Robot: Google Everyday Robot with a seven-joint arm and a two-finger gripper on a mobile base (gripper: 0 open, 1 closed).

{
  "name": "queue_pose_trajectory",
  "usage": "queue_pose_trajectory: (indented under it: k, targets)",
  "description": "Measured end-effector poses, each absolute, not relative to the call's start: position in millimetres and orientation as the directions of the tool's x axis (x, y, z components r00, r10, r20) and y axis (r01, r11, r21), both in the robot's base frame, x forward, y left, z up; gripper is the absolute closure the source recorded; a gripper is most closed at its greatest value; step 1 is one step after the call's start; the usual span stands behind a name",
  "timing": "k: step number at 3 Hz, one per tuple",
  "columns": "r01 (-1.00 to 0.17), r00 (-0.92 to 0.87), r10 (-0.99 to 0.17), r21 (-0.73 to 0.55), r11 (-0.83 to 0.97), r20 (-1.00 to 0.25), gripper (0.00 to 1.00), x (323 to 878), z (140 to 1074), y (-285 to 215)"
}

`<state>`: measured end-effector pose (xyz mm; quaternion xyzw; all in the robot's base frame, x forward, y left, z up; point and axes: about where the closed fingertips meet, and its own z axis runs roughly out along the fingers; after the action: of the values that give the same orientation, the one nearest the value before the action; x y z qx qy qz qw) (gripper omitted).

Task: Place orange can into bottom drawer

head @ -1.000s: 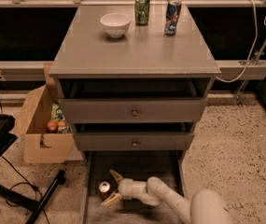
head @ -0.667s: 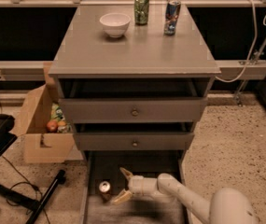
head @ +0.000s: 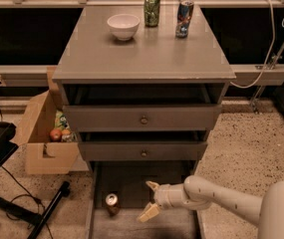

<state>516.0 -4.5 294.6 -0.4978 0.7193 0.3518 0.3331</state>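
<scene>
The orange can (head: 112, 203) stands upright on the floor of the bottom drawer (head: 126, 223), near its left rail. The drawer is pulled out below the two upper knobbed drawers. My gripper (head: 150, 200) hangs over the middle of the bottom drawer, to the right of the can and apart from it. Its fingers are spread open and hold nothing. The white arm reaches in from the lower right.
A white bowl (head: 123, 26), a green can (head: 152, 10) and a blue-and-red can (head: 184, 18) stand on the cabinet top (head: 146, 59). A cardboard box (head: 44, 133) with snacks sits to the left. A black stand and cables lie at the lower left.
My gripper has drawn back to the right, away from the can, and the can stays standing in the drawer. The arm has pulled up and to the right.
</scene>
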Motion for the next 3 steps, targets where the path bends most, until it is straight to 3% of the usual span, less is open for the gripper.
queue_pose_trajectory:
  k: [1, 3]
  targets:
    - [-0.939, -0.332, -0.605, 0.195, 0.282, -0.724, 0.0, 499.0, 322.8, -8.4]
    - [-0.939, -0.317, -0.692, 0.112, 0.326, -0.649, 0.0, 477.6, 389.9, -6.8]
